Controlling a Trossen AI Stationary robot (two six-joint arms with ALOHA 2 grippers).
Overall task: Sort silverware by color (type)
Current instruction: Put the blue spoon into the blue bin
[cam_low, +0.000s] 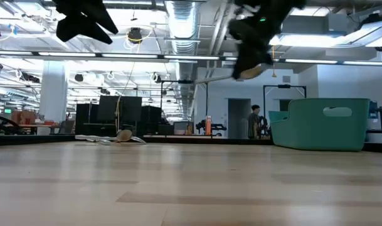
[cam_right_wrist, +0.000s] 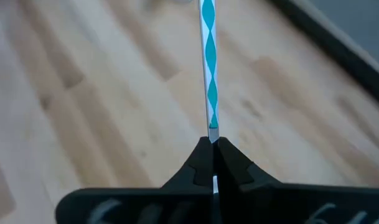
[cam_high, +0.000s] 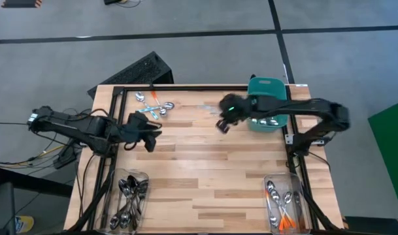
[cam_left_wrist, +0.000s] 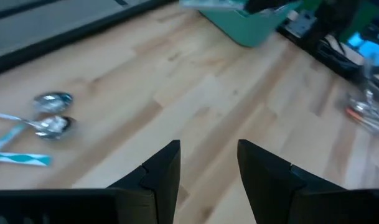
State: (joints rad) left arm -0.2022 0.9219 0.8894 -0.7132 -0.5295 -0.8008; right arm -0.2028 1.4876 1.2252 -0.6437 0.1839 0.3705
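Two arms hang above the wooden table (cam_high: 205, 163). The right gripper (cam_high: 223, 124) is in the air near the far edge, just beside the teal tub (cam_high: 264, 88). Its fingers (cam_right_wrist: 201, 158) are pinched tight on the end of a spoon handle (cam_right_wrist: 208, 62) patterned in light blue and white, which sticks straight out from the fingertips; the bowl end is out of that wrist view. From above, a faint pale streak (cam_high: 208, 108) by the gripper is probably this same spoon, though it is too blurred to be sure.

The left gripper (cam_high: 146, 138) moves over the table's left side, with its fingers (cam_left_wrist: 161, 171) apart and nothing between them.

A small cluster of spoons (cam_high: 153, 104) lies loose on the table at the far edge, left of centre, with orange and light blue handles among them; the left wrist view shows two shiny bowls (cam_left_wrist: 52, 112) and a blue-and-white handle there. More spoon bowls show inside the tub (cam_high: 267, 121), under the right arm.

A clear bin (cam_high: 130, 202) at the near left corner holds spoons with plain dark metal handles. Another clear bin (cam_high: 287, 205) at the near right corner holds spoons with orange handles.

A person (cam_low: 254, 122) stands far back in the room.
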